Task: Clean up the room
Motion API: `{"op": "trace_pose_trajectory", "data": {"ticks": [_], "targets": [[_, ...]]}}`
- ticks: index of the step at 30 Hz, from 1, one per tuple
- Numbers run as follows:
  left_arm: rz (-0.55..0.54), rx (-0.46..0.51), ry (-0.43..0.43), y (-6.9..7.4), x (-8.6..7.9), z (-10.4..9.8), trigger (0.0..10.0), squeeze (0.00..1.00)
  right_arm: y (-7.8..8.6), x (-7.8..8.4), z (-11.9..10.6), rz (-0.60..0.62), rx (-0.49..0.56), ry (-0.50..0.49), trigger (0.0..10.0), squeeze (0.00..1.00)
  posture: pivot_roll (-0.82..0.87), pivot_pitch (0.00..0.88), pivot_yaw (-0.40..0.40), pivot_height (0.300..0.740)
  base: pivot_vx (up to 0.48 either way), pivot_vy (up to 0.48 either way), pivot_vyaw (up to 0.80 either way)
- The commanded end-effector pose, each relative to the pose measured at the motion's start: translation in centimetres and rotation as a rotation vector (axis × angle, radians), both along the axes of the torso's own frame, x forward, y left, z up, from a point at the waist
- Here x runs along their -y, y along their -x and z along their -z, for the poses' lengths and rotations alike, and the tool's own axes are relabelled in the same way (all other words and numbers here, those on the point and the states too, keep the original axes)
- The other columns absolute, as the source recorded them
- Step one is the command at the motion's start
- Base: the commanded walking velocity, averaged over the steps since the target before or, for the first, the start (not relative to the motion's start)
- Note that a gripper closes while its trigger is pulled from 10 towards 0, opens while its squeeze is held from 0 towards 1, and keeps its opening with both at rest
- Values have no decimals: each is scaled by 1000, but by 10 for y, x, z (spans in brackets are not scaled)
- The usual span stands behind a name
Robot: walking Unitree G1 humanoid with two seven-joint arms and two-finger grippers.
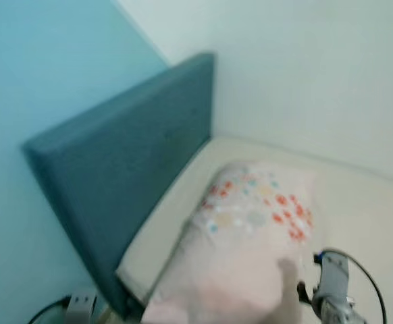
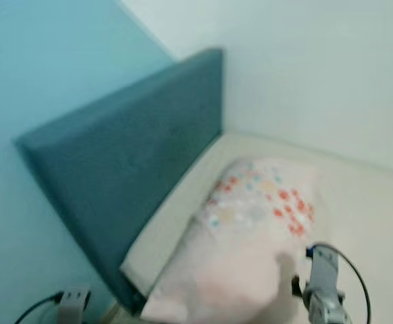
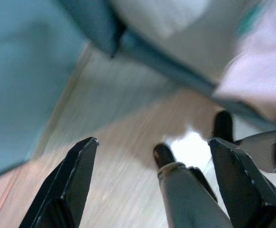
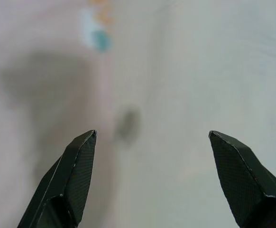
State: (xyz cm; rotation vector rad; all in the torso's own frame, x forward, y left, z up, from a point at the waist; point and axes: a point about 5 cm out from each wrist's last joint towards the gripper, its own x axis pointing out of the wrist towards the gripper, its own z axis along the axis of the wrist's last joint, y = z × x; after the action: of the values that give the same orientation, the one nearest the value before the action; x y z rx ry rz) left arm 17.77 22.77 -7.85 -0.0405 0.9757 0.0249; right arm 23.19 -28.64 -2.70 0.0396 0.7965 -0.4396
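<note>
We see the dotted pillow (image 1: 250, 236) lying on the mattress (image 1: 358, 209) near its headboard (image 1: 129, 169) edge; our right gripper (image 4: 152, 137) hovers spread above it; left gripper (image 3: 152, 147) spread over wooden floor (image 3: 109, 142).

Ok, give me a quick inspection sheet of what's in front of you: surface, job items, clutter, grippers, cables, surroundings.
Surface: cream mattress, bare part visible beside the pillow.
Job's things: pillow with orange and blue dots, lying on the mattress near the headboard; view is blurred.
Clutter: nothing seen.
Grippers: right gripper open, empty, over pale bedding; left gripper open, empty, high over the wooden floor by the bed edge.
Cables: black cable looped on the right arm; another at the left arm.
Surroundings: teal headboard, light blue wall, white wall.
</note>
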Motion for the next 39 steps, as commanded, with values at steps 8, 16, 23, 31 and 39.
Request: {"op": "trace_pose_trajectory", "data": {"ticks": [8,16,23,31,39], "targets": [[-9,44,-52,-9,-6,-6,10000,0,-2,-3,0,0,20,2,10000,0,26,0,25,740,0,0,-773],[-112,199,-2,-45,-9,-28,10000,0,0,-5,2,-5,22,-6,10000,0,26,0,26,740,0,0,-771],[-84,306,85,-73,2,-45,10000,0,0,-5,3,-6,22,-6,10000,0,22,0,30,740,0,0,-772],[-161,314,56,-78,-1,-49,10000,0,-1,-9,4,-11,30,-17,10000,0,19,0,33,740,0,0,-759],[-198,253,7,-70,-7,-43,10000,0,-3,-8,1,-23,56,-8,10000,0,18,1,36,740,0,0,-88]]}}
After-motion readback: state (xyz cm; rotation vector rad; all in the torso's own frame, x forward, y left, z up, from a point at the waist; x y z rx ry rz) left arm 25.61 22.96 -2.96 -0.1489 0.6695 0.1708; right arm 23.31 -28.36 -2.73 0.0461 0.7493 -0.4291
